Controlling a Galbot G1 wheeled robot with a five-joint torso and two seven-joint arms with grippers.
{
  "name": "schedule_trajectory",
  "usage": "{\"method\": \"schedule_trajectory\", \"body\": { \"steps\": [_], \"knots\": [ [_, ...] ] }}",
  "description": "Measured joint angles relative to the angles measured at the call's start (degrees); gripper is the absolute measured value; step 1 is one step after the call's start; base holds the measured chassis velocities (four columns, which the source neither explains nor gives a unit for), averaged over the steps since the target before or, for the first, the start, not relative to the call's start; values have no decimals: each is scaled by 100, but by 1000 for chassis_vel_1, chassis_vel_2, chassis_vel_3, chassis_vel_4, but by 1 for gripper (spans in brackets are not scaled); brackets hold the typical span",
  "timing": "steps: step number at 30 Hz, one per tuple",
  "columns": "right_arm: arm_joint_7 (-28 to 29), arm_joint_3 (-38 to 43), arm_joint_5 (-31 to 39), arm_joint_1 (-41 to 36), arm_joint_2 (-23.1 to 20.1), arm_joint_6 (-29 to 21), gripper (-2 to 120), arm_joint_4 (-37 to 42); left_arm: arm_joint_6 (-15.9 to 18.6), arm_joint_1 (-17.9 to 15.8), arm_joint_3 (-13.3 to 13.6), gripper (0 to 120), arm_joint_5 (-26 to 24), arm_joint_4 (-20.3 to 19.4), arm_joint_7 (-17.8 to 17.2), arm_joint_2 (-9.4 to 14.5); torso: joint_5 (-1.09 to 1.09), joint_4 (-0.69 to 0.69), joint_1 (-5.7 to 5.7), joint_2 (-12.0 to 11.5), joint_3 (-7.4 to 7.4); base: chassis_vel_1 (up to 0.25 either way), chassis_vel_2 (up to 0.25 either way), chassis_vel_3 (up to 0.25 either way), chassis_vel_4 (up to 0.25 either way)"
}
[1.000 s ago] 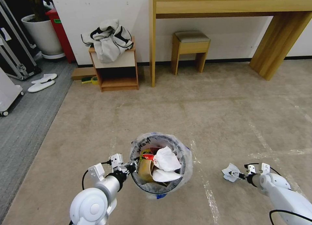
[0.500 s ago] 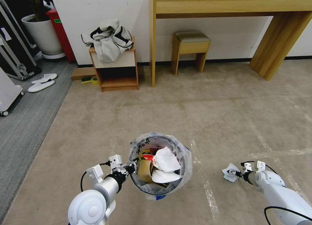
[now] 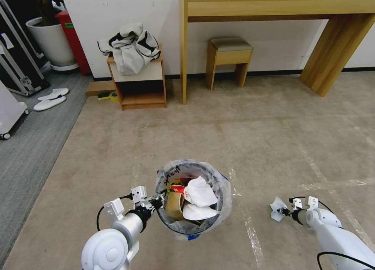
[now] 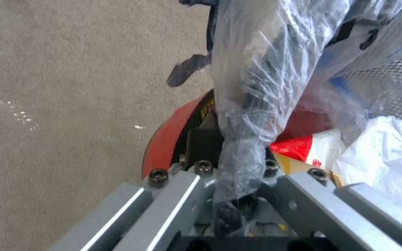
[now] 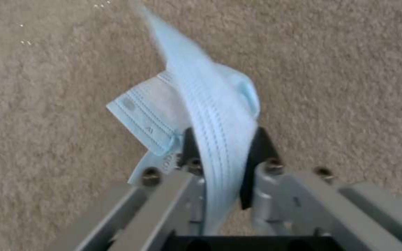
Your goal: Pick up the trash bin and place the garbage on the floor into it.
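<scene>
Nearly done: small round dark grey trash bin (image 3: 193, 199) in crinkled clear liner, already part-filled, gripped at its rim by left tool (image 3: 158, 201); pale blue pleated face mask (image 3: 278, 209) pinched in right tool (image 3: 286, 212) above beige carpet floor (image 3: 254, 137), awaiting drop-in.

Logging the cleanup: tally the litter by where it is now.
Inside the small round dark grey bin with clear plastic liner: 4 visible (two crumpled white tissues, brown paper bag, red-and-white wrapper)
Held by right pincer: 1 pale-blue face mask
Total: 5
</scene>
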Motion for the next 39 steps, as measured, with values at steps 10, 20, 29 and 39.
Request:
{"method": "schedule_trajectory", "body": {
  "steps": [10, 20, 29, 39],
  "knots": [
    [-1, 80, 121, -205, -174, -45, 0, 294, -1, -24, 37, 1, -46, -34, -31, -10, 0, 0, 0, 0, 0, 0, 0, 0, 0],
    [-6, 572, 341, -843, -560, -60, 0, 1237, 0, -24, 43, 1, -64, 2, -44, 40, 1, 0, 0, 0, 0, 0, 0, 0, 0],
    [78, 1637, 550, -2107, -1000, -160, 0, 3187, 1, 70, 75, 1, -37, -34, -37, 65, 0, -1, 0, 0, -1, 0, 0, 0, 0],
    [212, 2027, 698, -2574, -1235, -171, 0, 4458, -1, 217, -24, 1, 52, -210, -22, 7, 0, 3, 0, 0, 0, 0, 0, 0, 0]
  ]
}}
